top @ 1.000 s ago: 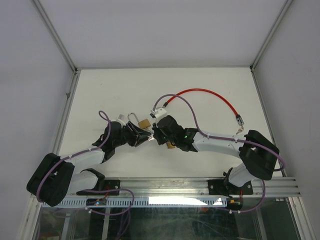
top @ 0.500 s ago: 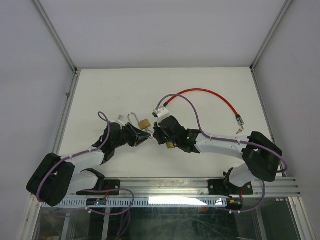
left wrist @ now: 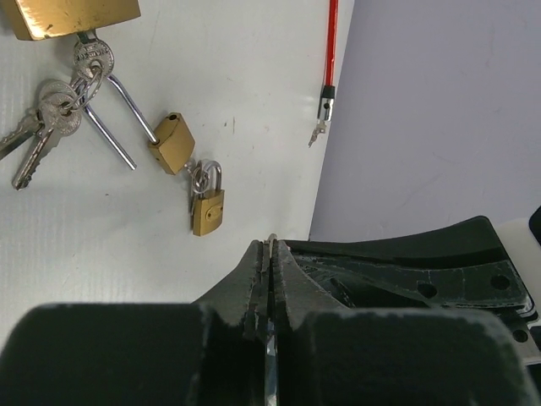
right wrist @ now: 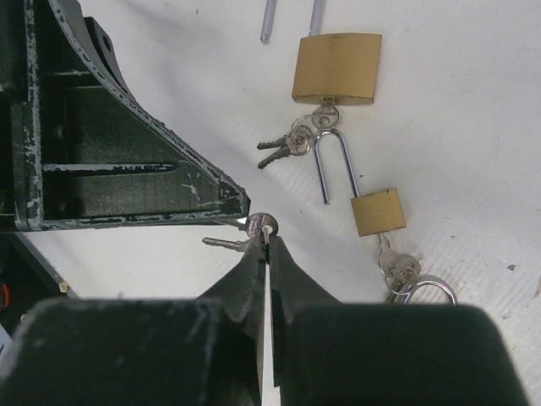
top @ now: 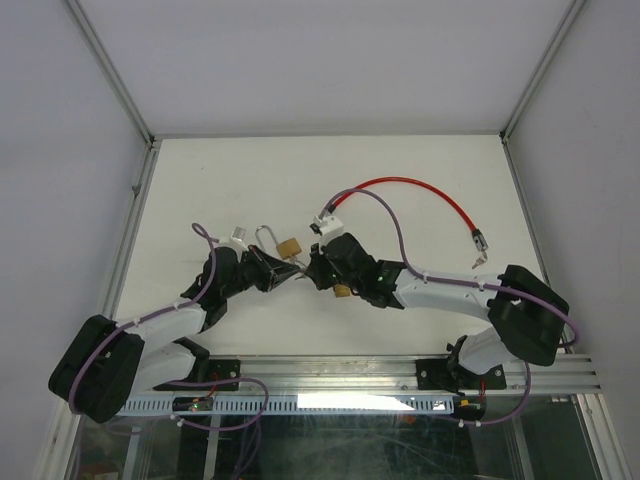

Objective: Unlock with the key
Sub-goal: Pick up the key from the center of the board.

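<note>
My two grippers meet tip to tip above the table's middle. In the left wrist view my left gripper (left wrist: 270, 247) is shut on the thin blade of a silver key (left wrist: 270, 240). Seen from the right wrist, my right gripper (right wrist: 267, 238) is shut on the ring through that key's head (right wrist: 263, 224). A second key (right wrist: 224, 243) hangs from the same ring. Three brass padlocks lie on the table beyond: a large padlock (right wrist: 336, 68) with a key in it, a medium padlock (right wrist: 378, 211) with a long open shackle, and a small padlock (left wrist: 208, 211).
A red cable (top: 415, 187) arcs across the back right of the white table (top: 220, 180), with a metal clip (top: 478, 240) at its end. Bunches of keys (left wrist: 51, 118) hang from the large padlock. Grey walls stand close on both sides.
My left gripper has closed its jaws onto the key's blade. Both arms have shifted only slightly, and the right gripper stays shut on the key ring.
</note>
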You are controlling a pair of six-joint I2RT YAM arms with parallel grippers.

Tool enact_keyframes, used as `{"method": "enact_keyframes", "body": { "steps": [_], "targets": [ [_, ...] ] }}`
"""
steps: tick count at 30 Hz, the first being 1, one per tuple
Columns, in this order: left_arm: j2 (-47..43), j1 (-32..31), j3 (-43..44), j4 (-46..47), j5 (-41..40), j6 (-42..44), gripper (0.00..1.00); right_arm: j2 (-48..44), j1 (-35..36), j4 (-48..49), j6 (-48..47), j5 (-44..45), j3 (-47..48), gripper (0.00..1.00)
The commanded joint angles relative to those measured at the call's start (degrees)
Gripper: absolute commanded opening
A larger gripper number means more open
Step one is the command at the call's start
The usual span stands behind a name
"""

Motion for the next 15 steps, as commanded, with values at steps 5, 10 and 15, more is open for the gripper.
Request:
{"method": "enact_keyframes", "body": {
  "steps": [5, 10, 15],
  "targets": [
    [-5.44, -0.51, 1.25, 0.48, -1.59, 6.56, 0.0, -4.65, -0.6, 6.71, 1.04, -1.21, -3.37, 0.02],
    [-9.33, -0.51, 5.77, -8.05, -3.63, 16.27, 0.0, -8.93, -0.62, 11.72, -5.21, -1.84, -7.91, 0.29],
    [-10.87, -0.46, 12.62, -18.13, -4.03, 25.0, 0.0, -14.36, -0.69, 19.32, -14.84, -1.19, -12.79, 0.5]
  ]
}}
